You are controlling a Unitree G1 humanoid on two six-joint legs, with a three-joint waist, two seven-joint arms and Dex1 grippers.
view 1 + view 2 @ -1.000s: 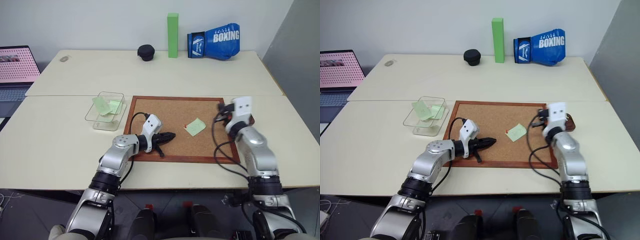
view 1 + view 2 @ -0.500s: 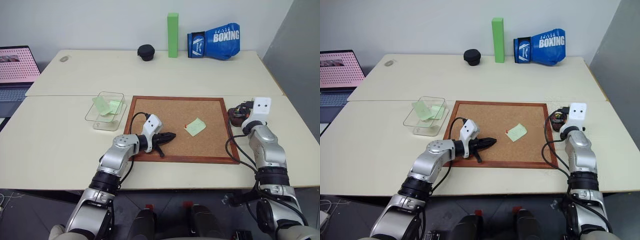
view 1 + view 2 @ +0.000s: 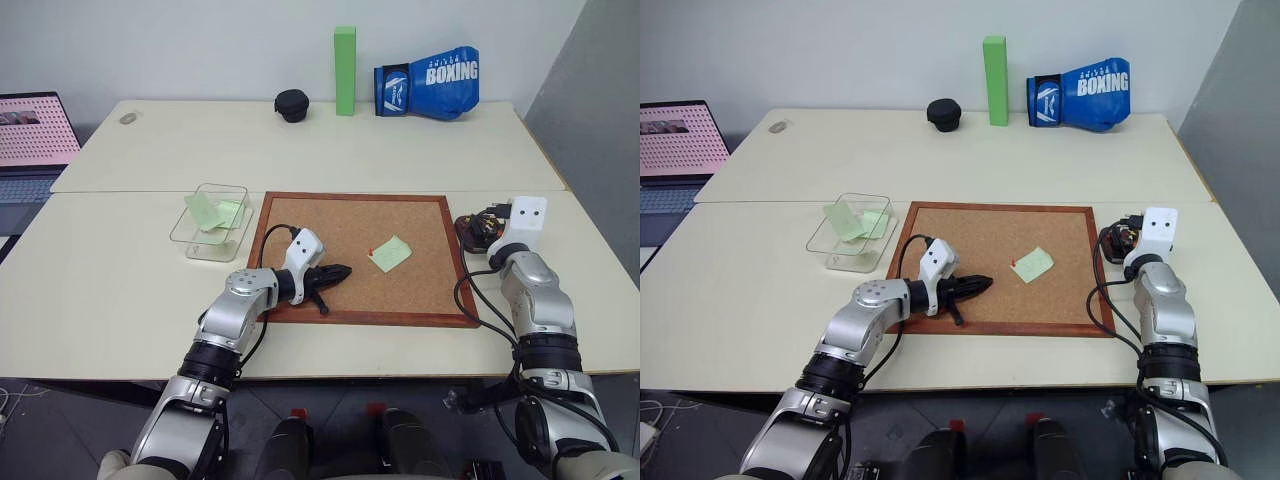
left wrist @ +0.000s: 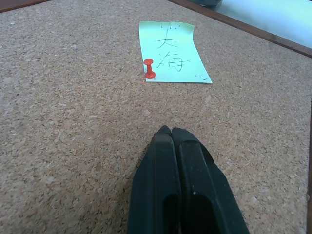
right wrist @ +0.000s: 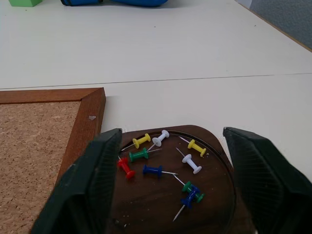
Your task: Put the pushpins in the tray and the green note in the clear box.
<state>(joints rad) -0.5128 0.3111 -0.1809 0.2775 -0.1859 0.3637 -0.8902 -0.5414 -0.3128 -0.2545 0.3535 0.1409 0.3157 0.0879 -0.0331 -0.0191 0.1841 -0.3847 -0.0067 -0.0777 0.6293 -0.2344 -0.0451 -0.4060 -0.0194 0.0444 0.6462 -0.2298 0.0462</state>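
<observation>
Right claw point(image 5: 168, 190) released, fingers wide apart, level over tray point(image 5: 214, 195) just off cork board's point(image 3: 350, 225) right edge. Pushpins point(image 5: 161, 163) lie loose in tray between fingers: yellow, white, green, red, blue.

Left claw point(image 4: 181, 146) clenched, empty, angled low over cork near board's front-left.

Pale tables, white wall; laptop point(image 3: 35, 135) far left, green block point(image 3: 345, 70) and boxing glove point(image 3: 430, 82) at back.

Green note point(image 4: 171, 51) on cork ahead of left claw, apart, red pin point(image 4: 149, 69) at its edge. Clear box point(image 3: 212, 220) left of board holds green papers.

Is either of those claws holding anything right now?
No. The left gripper is shut on nothing above the cork board; the right gripper hangs open over the tray of pushpins.
</observation>
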